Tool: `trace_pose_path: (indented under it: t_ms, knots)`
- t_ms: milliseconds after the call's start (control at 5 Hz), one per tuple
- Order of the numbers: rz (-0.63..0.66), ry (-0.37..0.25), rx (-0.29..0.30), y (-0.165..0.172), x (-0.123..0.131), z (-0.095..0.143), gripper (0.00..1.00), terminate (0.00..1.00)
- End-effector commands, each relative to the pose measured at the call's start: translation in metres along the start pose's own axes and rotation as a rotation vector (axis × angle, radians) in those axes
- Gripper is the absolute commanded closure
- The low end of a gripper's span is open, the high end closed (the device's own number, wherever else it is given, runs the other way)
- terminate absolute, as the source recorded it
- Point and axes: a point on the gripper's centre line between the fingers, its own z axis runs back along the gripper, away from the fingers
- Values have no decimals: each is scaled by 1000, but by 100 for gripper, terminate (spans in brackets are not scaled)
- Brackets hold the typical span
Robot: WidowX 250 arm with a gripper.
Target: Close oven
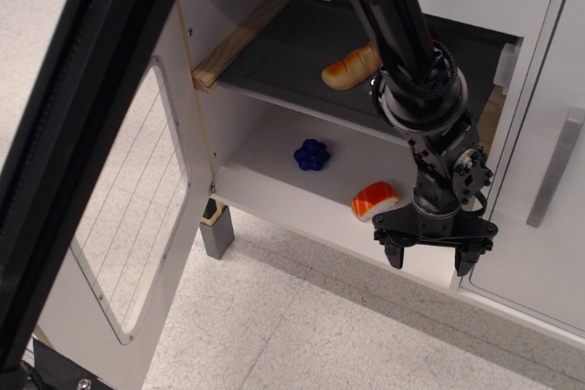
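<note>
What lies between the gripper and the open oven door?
In the only view, bare speckled floor and the oven's grey foot separate the gripper from the oven door.

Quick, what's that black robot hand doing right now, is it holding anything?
Black robot hand: open and holding nothing, hanging in front of the white toy oven, whose wire-lined window door is swung open.

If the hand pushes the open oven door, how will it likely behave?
The oven door looks like a stiff panel, hinged at one side, so it probably swings rather than flexes. Its wire-lined window suggests it is light. The hand hangs open, apart from it.
</note>
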Motion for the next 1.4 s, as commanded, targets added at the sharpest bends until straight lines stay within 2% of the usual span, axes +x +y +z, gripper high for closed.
trace_pose_path:
  t_ms: [0, 200, 400, 600, 800, 1000, 1200]
  knots:
    - [0, 0, 0, 0, 0, 0, 0, 0]
    - [49, -114, -33, 19, 1, 47, 0, 0]
    - [49, -51, -30, 44, 5, 92, 0, 0]
    - [68, -100, 9, 70, 9, 137, 0, 0]
    - [69, -100, -10, 94, 6, 172, 0, 0]
    - [66, -120, -2, 123, 1, 198, 0, 0]
    - [45, -93, -24, 151, -7, 225, 0, 0]
